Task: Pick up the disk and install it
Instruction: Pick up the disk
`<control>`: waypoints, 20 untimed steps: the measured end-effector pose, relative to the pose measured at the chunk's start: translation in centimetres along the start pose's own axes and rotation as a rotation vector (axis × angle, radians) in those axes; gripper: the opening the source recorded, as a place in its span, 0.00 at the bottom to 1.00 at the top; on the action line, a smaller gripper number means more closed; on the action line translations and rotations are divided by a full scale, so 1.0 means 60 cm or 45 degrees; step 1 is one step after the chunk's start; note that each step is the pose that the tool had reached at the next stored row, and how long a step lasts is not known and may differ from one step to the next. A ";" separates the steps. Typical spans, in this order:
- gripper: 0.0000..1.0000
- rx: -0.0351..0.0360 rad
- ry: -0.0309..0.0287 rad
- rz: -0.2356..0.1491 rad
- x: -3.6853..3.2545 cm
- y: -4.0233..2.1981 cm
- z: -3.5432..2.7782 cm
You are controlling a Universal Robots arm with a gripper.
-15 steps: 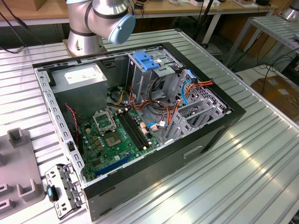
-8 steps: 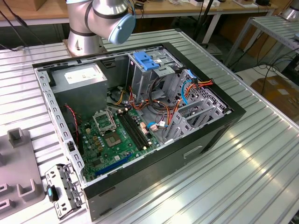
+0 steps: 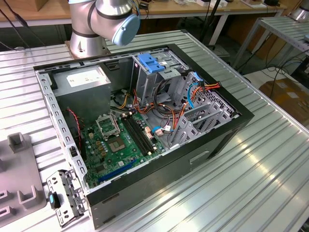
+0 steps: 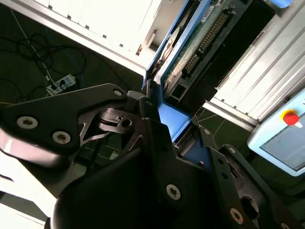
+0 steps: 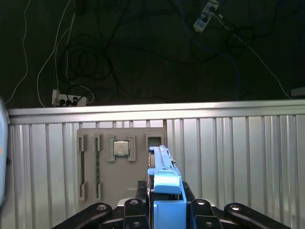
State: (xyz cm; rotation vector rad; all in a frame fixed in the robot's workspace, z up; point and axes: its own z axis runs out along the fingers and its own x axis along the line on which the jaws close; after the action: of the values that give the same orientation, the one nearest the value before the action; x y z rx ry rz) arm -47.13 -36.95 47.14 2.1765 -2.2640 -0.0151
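**Disk in the grip, case waiting open**

The gripper [image 5: 164,202] is pinching the disk [image 5: 164,183], its black fingers [image 5: 136,206] pressed against the blue side rails. In the first wrist view the disk is edge-on to the camera. In the second wrist view its green circuit-board face [image 4: 190,52] runs away from the jaws.

Beyond it lie the slatted table [image 5: 248,157] and a grey tray [image 5: 90,162] carrying a small chip [image 5: 121,148]. The disk looks lifted clear of both.

So the pick-up looks done and the carry is the step in hand.

The computer case [image 3: 241,121] lies open on its side. Inside it, a blue bracket [image 3: 150,64] sits on top of the metal drive cage [image 3: 147,89].

Installing will, I reckon, call for a steady grip, rails squared to the cage's slot, and a path clear of the loose wires [image 3: 186,99] beside it.
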 end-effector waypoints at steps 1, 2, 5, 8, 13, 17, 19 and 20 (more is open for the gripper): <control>0.37 -0.0004 -0.0001 0.000 0.000 0.000 -0.005; 0.37 -0.0006 0.0000 0.000 0.000 0.000 -0.007; 0.37 -0.0014 -0.0005 0.000 0.000 0.000 -0.014; 0.37 -0.0028 -0.0004 0.000 0.000 0.000 -0.027; 0.37 -0.0049 -0.0003 0.000 0.000 0.000 -0.045; 0.37 -0.0076 -0.0002 0.000 0.000 0.000 -0.064; 0.37 -0.0088 -0.0001 0.000 0.000 0.000 -0.071; 0.37 -0.0092 -0.0011 0.000 0.000 0.001 -0.072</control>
State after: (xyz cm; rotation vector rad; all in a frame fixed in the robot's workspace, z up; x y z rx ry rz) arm -47.13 -36.95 51.44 2.1735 -2.2607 -0.0242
